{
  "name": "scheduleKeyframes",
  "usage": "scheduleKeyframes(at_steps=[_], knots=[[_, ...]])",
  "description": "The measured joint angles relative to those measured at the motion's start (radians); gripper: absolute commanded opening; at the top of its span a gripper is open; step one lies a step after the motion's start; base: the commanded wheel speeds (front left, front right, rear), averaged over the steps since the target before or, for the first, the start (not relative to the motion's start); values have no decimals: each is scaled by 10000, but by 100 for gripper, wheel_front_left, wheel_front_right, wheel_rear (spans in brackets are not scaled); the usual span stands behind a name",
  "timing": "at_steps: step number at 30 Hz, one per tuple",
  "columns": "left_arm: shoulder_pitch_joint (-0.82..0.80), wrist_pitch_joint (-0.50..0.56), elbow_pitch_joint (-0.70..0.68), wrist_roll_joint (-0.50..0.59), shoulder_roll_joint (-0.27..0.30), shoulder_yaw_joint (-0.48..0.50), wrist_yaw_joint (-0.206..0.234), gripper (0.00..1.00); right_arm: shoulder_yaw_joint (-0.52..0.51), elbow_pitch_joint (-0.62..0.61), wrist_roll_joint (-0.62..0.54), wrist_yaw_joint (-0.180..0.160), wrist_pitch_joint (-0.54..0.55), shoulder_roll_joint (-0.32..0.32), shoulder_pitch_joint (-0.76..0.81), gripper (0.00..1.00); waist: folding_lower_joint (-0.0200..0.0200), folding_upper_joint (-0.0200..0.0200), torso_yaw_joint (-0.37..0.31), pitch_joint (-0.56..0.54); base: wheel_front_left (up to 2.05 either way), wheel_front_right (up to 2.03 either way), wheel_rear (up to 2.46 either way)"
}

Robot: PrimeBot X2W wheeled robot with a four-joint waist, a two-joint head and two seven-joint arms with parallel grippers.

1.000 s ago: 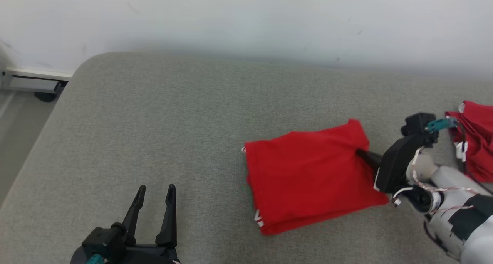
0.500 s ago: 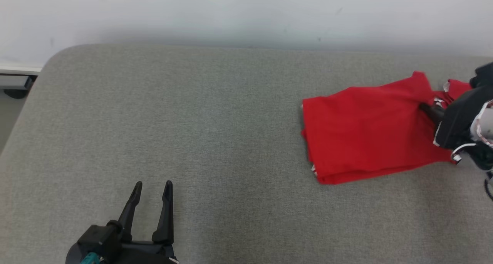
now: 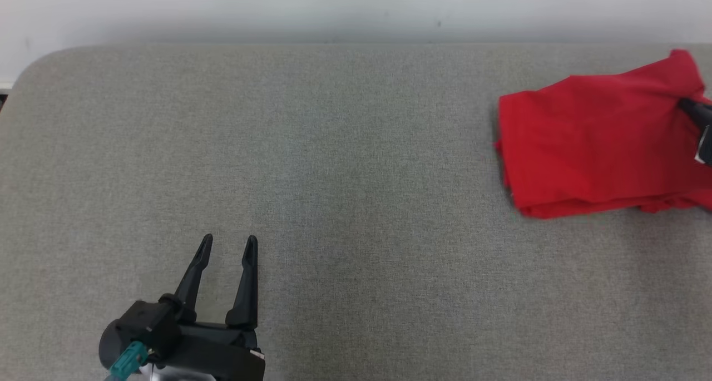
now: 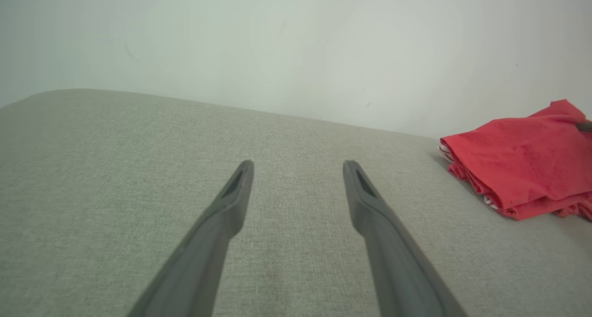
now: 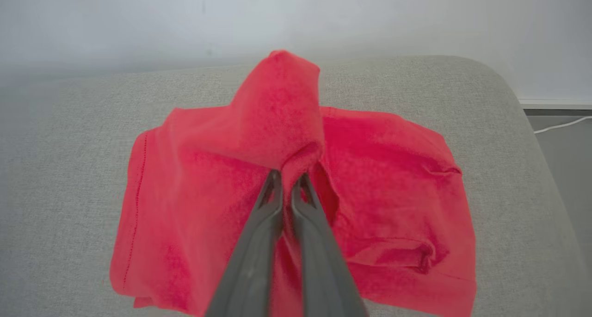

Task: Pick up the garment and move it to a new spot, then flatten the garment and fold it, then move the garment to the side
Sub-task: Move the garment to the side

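Nearby, at the near left, our left gripper (image 3: 228, 241) hovers over the grey cushion (image 3: 356, 175) with its fingers spread wide and nothing between them. The red garment (image 3: 595, 136) lies well apart from it, at the far right of the cushion and close to the pale wall (image 3: 334, 8), folded into a rough rectangle of several layers.

Our right gripper (image 5: 289, 176) is clamped tight on a fold near the garment's right end. The cloth rises into a soft peak above the pinch while the rest rests on the cushion.

We judge the garment light, limp and not fragile. It will drape from any single hold, and the coarse weave beneath may catch it and drag the layers apart. We would take hold at an edge where all the layers meet and pinch through the whole stack. A second hold at the opposite corner would keep it flat.
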Motion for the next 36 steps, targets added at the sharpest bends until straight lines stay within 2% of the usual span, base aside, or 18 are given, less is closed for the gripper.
scheduleKeyframes(at_steps=[7, 36], knots=[[-138, 0, -38, 4, 10, -90, -163, 100, 77, 205, -267, 36, 366, -424, -570, 0, 0, 0, -13, 319, 0, 0, 0], [-718, 0, 128, 90, 44, -146, -251, 100, 848, 1300, -1779, 100, 1287, -1584, -2353, 0, 0, -1, 174, 977, 0, 0, 0]])
